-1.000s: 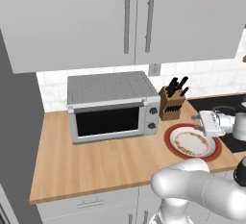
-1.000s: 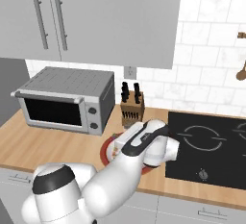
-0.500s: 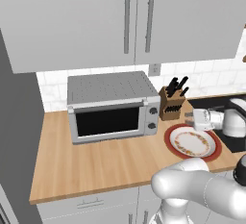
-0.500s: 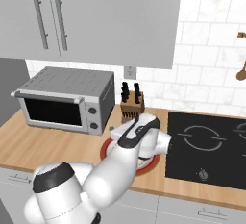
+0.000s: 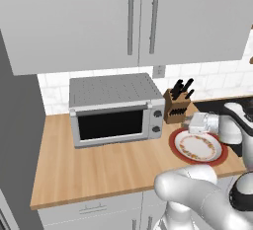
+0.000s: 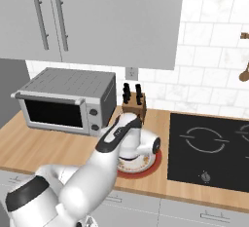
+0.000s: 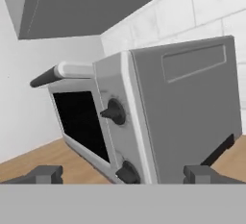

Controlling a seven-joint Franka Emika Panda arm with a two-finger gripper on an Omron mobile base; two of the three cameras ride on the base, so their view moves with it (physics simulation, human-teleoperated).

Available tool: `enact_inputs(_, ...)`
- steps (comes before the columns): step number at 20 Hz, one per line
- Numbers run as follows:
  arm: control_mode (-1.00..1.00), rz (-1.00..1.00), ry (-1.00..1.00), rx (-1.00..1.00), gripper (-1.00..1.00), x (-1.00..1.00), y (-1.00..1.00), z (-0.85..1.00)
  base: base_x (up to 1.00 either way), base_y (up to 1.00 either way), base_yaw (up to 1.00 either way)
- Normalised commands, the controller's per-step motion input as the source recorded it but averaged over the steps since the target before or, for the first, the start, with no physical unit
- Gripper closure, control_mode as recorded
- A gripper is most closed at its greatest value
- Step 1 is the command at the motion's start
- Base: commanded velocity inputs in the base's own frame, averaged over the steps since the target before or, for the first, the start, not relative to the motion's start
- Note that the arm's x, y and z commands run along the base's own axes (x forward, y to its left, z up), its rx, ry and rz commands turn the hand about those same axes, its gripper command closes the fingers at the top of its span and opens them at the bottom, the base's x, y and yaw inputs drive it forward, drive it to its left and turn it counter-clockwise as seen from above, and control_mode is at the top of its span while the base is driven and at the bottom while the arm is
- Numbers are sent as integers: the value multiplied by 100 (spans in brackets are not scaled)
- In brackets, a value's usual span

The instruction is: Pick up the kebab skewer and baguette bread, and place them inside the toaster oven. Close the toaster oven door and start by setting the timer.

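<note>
A: So, what could go wrong?

B: The oven (image 5: 116, 110) sits at the counter's (image 5: 94, 170) back edge with its door (image 5: 112, 124) shut. The gripper (image 7: 122, 174), jaws apart and empty, faces its knob (image 7: 115, 112) side, and could bump them.

A: And the food?

B: Hard to tell. The plate (image 5: 198, 146) near the counter's right end looks bare; I can't make out skewer or baguette, and the arm hides part of it.

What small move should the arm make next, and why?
Probably ease the open gripper toward the toaster oven knobs: the toaster oven door looks shut, the plate bare, and the hand faces the knob panel.
</note>
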Motion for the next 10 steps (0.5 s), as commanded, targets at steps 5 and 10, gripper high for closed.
enact_inputs(5,-100,-29,1,-12,-100,1,51,16,0,0,0)
enact_inputs(10,-100,-20,3,-8,-100,0,35,11,0,0,0)
